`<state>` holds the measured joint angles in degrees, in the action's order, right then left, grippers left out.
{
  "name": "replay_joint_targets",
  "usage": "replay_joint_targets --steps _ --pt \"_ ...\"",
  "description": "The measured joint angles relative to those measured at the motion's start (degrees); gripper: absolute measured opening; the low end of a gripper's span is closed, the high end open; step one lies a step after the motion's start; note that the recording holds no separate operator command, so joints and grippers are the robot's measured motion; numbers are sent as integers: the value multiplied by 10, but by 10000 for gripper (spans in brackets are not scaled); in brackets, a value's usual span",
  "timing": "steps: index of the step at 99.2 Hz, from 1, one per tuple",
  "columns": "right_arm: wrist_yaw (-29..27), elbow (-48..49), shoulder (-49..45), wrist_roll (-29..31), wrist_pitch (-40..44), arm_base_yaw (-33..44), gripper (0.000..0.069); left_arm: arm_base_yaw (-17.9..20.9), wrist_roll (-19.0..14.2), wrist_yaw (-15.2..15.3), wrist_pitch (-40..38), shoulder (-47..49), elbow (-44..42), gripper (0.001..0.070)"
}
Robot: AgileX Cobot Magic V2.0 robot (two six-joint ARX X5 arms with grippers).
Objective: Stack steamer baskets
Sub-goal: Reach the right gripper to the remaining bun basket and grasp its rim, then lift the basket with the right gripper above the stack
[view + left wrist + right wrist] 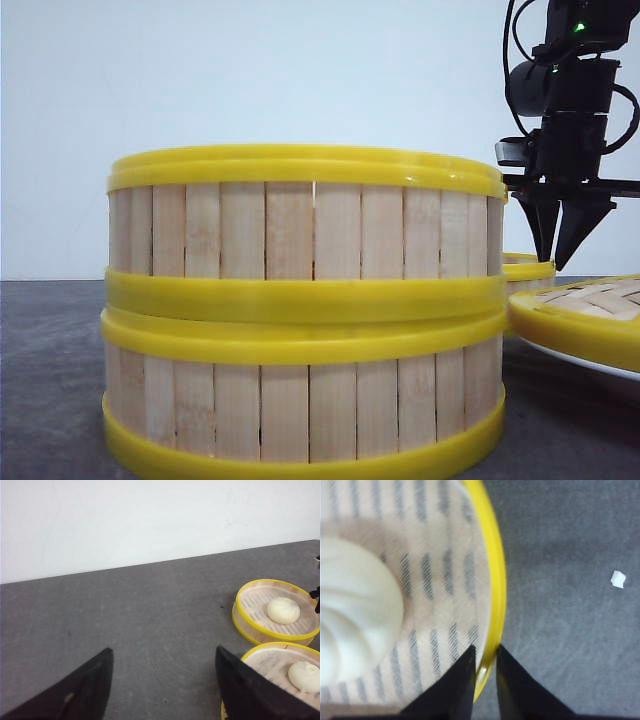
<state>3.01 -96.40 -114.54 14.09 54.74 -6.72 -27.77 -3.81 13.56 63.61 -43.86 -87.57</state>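
Note:
Two steamer baskets stand stacked close to the front camera, the upper one [305, 225] on the lower one [300, 400]. A third steamer basket [527, 268] sits behind them to the right, with a white bun [355, 605] on its cloth liner. My right gripper [485, 652] comes down over this basket's yellow rim [497, 595], one finger inside and one outside, shut on it. My left gripper [162, 652] hangs open over bare grey table. In its view the far basket [275, 610] and the stack's top basket [285, 672] each hold a bun.
A flat lid [585, 305] with a woven top and yellow rim rests on a white plate [590, 362] at the right edge. A small white scrap [617, 579] lies on the grey table beside the third basket. A white wall stands behind.

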Motion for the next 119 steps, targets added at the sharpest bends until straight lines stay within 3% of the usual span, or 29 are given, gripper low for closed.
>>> replay_joint_targets --steps 42,71,100,108,119 --pt "12 -23 -9 9 2 3 24 0 2 0 2 0 0 383" --pt "17 -200 -16 -6 68 9 24 0 9 0 5 0 0 383" --pt "91 -380 -16 -9 166 0 24 0 11 0 3 0 0 384" --pt "109 -418 -16 -21 217 -12 24 0 12 0 0 0 0 384" --pt "119 -449 -15 -47 226 -31 24 0 12 0 0 0 0 384"
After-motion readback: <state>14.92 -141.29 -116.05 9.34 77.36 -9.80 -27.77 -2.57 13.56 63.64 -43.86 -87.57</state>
